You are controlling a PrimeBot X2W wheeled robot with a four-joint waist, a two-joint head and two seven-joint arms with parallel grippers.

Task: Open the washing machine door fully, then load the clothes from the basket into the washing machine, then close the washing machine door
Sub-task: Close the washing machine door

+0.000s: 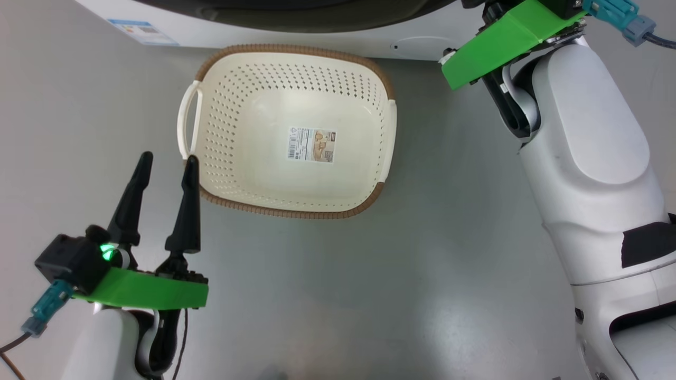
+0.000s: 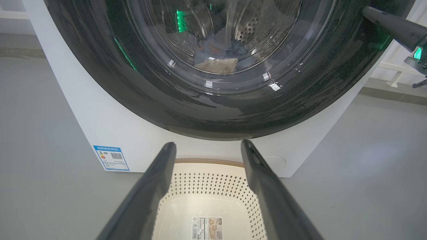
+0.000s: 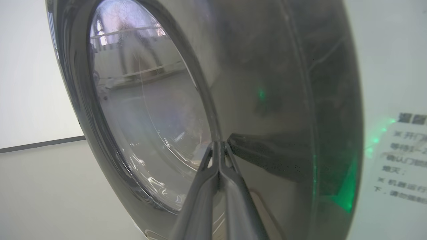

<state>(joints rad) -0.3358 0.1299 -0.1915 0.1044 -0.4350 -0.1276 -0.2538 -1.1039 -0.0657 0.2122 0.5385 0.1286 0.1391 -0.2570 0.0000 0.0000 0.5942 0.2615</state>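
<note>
The basket (image 1: 264, 158) stands empty on the floor in front of the washing machine (image 1: 317, 31), its barcode sticker bare. In the left wrist view the glossy black door (image 2: 133, 86) lies against the machine's front (image 2: 110, 126). Behind its glass, blue and cream clothes (image 2: 217, 56) sit in the drum. My left gripper (image 1: 169, 157) hovers open by the basket's left handle, holding nothing. My right gripper (image 3: 218, 143) is shut, its tips pressed on the door (image 3: 267, 83) beside the glass window. One of its fingers (image 2: 383, 21) shows against the door's right rim.
A blue label (image 2: 111, 157) sits low on the machine's left, and a round flap (image 2: 275, 163) low on its right. My pale right forearm (image 1: 586, 132) reaches up along the right side. Grey floor (image 1: 369, 295) surrounds the basket.
</note>
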